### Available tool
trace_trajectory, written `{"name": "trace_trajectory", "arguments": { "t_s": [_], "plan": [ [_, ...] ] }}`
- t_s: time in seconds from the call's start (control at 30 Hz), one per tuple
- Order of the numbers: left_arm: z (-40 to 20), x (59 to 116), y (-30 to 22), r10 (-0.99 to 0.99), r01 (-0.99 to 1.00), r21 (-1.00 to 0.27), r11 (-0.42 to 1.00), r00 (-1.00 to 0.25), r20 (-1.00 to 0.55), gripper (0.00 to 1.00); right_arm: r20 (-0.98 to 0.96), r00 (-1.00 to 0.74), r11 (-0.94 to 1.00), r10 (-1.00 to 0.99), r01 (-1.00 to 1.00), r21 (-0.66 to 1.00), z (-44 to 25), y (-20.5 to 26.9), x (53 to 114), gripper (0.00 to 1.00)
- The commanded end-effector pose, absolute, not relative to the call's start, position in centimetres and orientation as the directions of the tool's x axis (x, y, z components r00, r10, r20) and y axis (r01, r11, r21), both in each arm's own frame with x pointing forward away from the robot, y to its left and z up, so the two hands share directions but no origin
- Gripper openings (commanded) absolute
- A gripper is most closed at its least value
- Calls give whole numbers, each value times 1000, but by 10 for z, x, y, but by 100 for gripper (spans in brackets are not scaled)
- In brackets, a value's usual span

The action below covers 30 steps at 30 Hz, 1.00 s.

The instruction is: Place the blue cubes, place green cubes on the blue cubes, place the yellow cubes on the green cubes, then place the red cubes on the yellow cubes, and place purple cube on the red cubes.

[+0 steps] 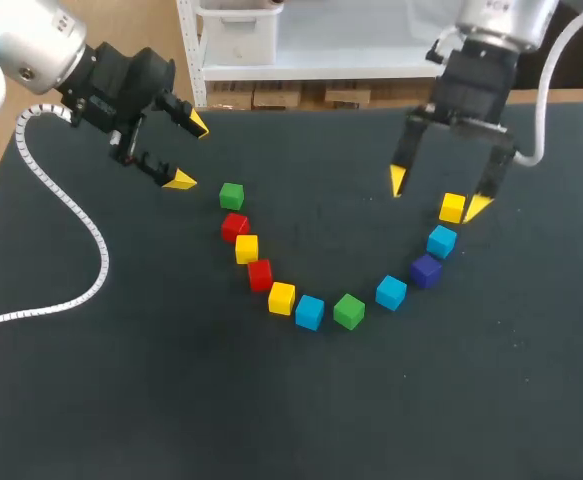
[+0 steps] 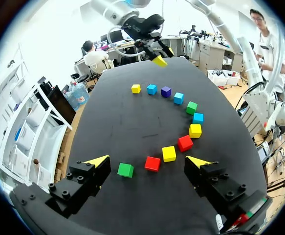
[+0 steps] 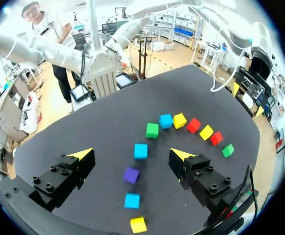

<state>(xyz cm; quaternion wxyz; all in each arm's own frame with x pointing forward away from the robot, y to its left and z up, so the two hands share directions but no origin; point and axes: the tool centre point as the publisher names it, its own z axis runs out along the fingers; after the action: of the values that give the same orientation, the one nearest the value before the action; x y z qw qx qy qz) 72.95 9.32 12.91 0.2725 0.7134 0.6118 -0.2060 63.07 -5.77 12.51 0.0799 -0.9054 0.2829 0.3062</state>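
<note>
Several cubes lie in an arc on the black table [image 1: 171,400]. From the left they run green [image 1: 232,196], red [image 1: 235,227], yellow [image 1: 247,248], red [image 1: 260,274], yellow [image 1: 282,298], blue [image 1: 310,312], green [image 1: 349,311], blue [image 1: 391,292], purple [image 1: 426,270], blue [image 1: 441,241], yellow [image 1: 453,207]. My left gripper [image 1: 189,152] hangs open, tilted, up-left of the green end cube [image 2: 125,170]. My right gripper [image 1: 438,194] hangs open above the other end. In its wrist view a blue cube [image 3: 141,151] and the purple cube [image 3: 131,175] lie below its spread fingers. Neither gripper holds anything.
A white ribbed cable [image 1: 71,215] from my left arm loops over the table's left part. The table's far edge [image 1: 301,108] runs just behind both grippers. Bare black surface lies in front of the arc and inside its curve.
</note>
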Motion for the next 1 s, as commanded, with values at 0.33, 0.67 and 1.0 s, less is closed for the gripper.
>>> {"name": "trace_trajectory", "arguments": {
  "t_s": [0.33,0.67,1.0],
  "plan": [
    [129,732,93,761,985,134,-106,167,-627,100,-299,672,-706,-677,-709,4,101,-40,607,100],
    [129,732,93,761,985,134,-106,167,-627,100,-340,624,-661,-704,-750,-7,82,-45,601,100],
    [129,732,93,761,985,134,-106,167,-627,100,-399,648,-677,-649,-731,-87,56,-45,609,100]
  ]
}}
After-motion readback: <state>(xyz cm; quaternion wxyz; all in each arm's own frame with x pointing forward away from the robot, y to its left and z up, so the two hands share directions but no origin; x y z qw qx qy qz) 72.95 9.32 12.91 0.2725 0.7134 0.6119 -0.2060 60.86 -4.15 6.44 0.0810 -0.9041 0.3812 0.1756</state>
